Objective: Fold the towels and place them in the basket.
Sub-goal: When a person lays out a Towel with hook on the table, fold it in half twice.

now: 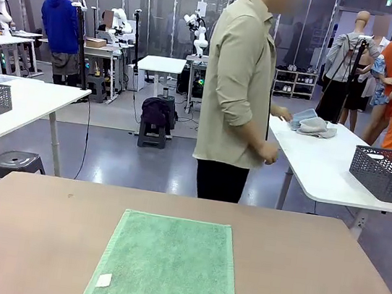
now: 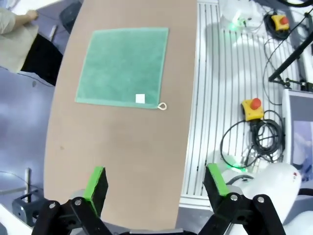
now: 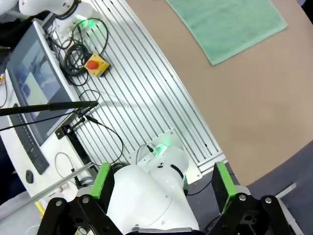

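1. The towel (image 1: 164, 267) is lying flat and unfolded at the middle of the table (image 1: 22, 239), just inside its near edge.
2. The left gripper (image 2: 155, 171) and right gripper (image 3: 162, 169) are hovering high, jaws spread wide, gripping nothing.
3. The terry cloth is probably going to handle as light, limp and grippy. Pinching the two near corners, one beside the loop (image 2: 162, 105), is looking best.
4. Bare tabletop is flanking the towel left, right and beyond, leaving folding room, but little is remaining toward the near edge.
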`<control>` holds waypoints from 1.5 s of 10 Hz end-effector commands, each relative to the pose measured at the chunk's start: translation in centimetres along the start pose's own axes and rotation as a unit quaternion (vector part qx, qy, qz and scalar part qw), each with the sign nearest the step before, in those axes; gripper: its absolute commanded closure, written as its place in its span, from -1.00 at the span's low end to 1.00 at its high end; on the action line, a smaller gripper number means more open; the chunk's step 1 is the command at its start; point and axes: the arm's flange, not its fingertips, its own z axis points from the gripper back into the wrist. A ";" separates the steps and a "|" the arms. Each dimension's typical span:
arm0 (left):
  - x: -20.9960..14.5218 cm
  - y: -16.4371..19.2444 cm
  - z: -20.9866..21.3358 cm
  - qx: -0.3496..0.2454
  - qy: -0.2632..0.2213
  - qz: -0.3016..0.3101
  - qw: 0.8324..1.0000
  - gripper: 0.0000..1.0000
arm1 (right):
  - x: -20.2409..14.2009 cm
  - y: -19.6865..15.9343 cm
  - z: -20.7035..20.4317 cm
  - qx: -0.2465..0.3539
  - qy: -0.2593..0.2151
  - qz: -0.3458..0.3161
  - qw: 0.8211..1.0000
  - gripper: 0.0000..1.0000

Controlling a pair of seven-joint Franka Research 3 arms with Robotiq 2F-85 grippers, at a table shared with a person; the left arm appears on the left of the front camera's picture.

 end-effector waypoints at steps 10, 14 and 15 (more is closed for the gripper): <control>3.2 0.9 -4.6 -0.002 0.029 -0.023 0.999 -1.00 | 1.8 -0.9 -2.6 -0.004 -0.002 0.039 0.999 -1.00; 6.9 0.7 -14.7 -0.035 0.071 -0.069 0.995 -1.00 | 4.5 -3.3 -10.2 0.018 0.041 0.086 0.995 -1.00; 6.6 0.8 -17.2 -0.048 0.074 -0.072 0.994 -1.00 | 4.7 -4.2 -12.6 0.023 0.059 0.086 0.994 -1.00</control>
